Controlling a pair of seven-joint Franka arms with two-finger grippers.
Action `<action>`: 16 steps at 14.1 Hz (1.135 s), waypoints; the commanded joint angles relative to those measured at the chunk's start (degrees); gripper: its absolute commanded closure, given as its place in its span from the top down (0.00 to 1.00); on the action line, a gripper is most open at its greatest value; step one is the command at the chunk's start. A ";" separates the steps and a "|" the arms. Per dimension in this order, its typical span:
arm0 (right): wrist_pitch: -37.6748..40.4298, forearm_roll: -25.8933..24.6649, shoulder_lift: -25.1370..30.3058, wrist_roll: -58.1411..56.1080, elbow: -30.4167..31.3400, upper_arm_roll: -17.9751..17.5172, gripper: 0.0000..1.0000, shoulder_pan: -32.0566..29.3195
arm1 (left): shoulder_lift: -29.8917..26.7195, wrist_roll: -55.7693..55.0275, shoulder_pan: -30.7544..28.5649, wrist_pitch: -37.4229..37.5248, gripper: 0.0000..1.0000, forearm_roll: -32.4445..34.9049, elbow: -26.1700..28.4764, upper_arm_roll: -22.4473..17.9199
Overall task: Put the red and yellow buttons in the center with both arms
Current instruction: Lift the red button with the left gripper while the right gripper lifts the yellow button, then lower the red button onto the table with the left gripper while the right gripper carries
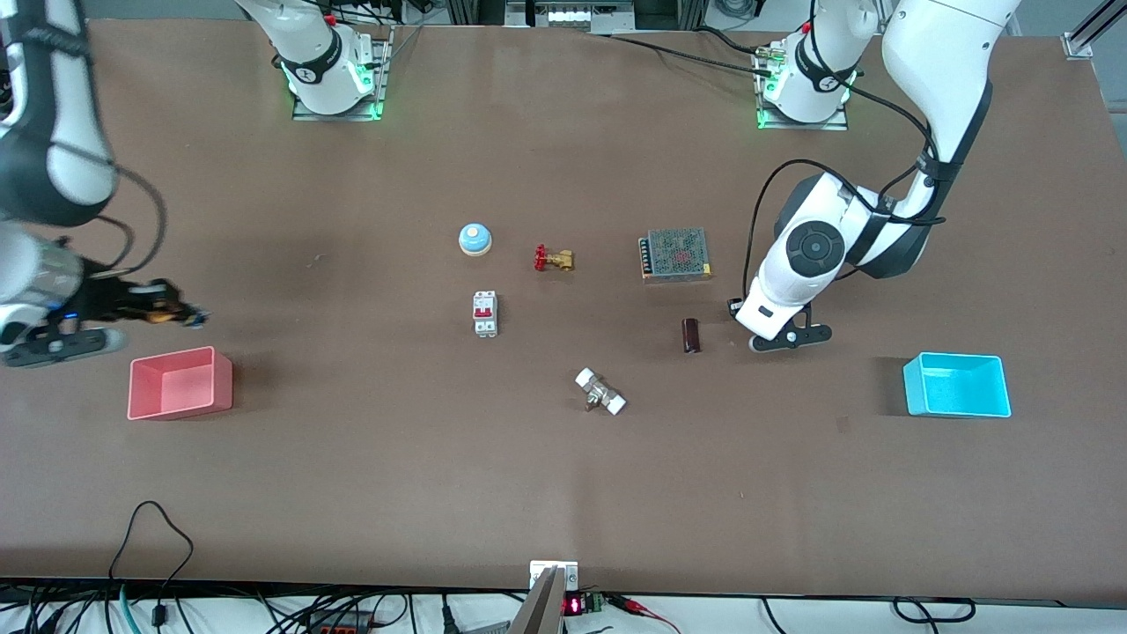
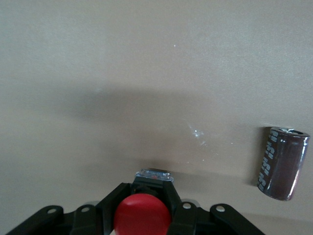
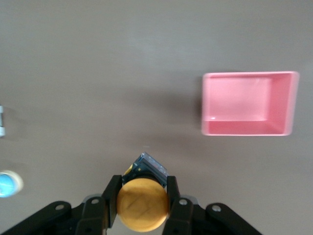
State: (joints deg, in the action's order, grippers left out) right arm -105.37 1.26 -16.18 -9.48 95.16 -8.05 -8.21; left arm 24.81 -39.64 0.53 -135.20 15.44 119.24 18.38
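My left gripper (image 2: 150,188) is shut on the red button (image 2: 142,214), whose round red cap faces the wrist camera. In the front view the left arm's hand (image 1: 779,321) hangs low over the brown tabletop (image 1: 563,475), beside a dark brown capacitor (image 1: 691,335), and hides the red button. My right gripper (image 3: 143,188) is shut on the yellow button (image 3: 143,204), held by its dark body. In the front view the right gripper (image 1: 172,310) holds the yellow button (image 1: 161,310) over the table at the right arm's end, next to the pink bin (image 1: 180,383).
A blue dome bell (image 1: 475,239), a brass valve with a red handle (image 1: 553,259), a white circuit breaker (image 1: 485,313), a mesh-topped power supply (image 1: 675,254) and a white-ended fitting (image 1: 600,392) lie around the middle. A blue bin (image 1: 957,385) stands at the left arm's end.
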 commanded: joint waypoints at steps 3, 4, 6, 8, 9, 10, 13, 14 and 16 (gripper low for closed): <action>-11.49 -0.64 0.10 15.35 8.00 -5.31 0.28 5.03 | -2.57 -1.67 -0.27 -2.35 0.47 0.99 3.64 -0.01; -15.79 -0.90 -0.25 17.80 10.37 -5.31 0.28 6.35 | -2.74 -1.67 -0.27 -2.35 0.74 0.99 3.64 -0.01; -22.14 -0.99 -2.00 20.90 13.02 -5.31 0.28 7.93 | -4.14 -1.67 -0.27 -2.09 1.00 0.99 3.28 0.08; -24.61 -2.91 -4.20 21.17 13.29 -5.31 0.28 9.43 | -6.25 -0.62 -0.36 -1.39 1.00 0.99 3.37 0.08; -25.32 -4.67 -5.43 21.17 13.38 -5.31 0.28 9.61 | -7.57 -0.61 -0.36 -0.25 1.00 0.99 3.11 -0.01; -26.11 -5.64 -6.31 21.60 13.73 -5.31 0.28 9.96 | -8.97 -0.52 -0.36 1.32 1.00 0.99 2.76 -0.01; -28.57 -8.10 -8.77 24.15 14.17 -5.31 0.28 10.84 | -11.18 4.19 -2.19 7.29 1.00 0.99 -2.75 -0.54; -29.80 -8.28 -9.56 24.24 14.17 -5.31 0.28 10.93 | -11.10 8.75 -3.86 10.88 1.00 0.99 -6.26 -0.37; -31.30 -8.29 -11.06 24.33 14.17 -5.31 0.28 11.20 | -11.01 17.54 -5.53 16.52 1.00 0.99 -12.24 -0.45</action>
State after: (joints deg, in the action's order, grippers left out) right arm -134.82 -5.82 -26.48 13.37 108.96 -13.43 2.55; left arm 13.40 -29.67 -3.09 -124.16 15.51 112.96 17.87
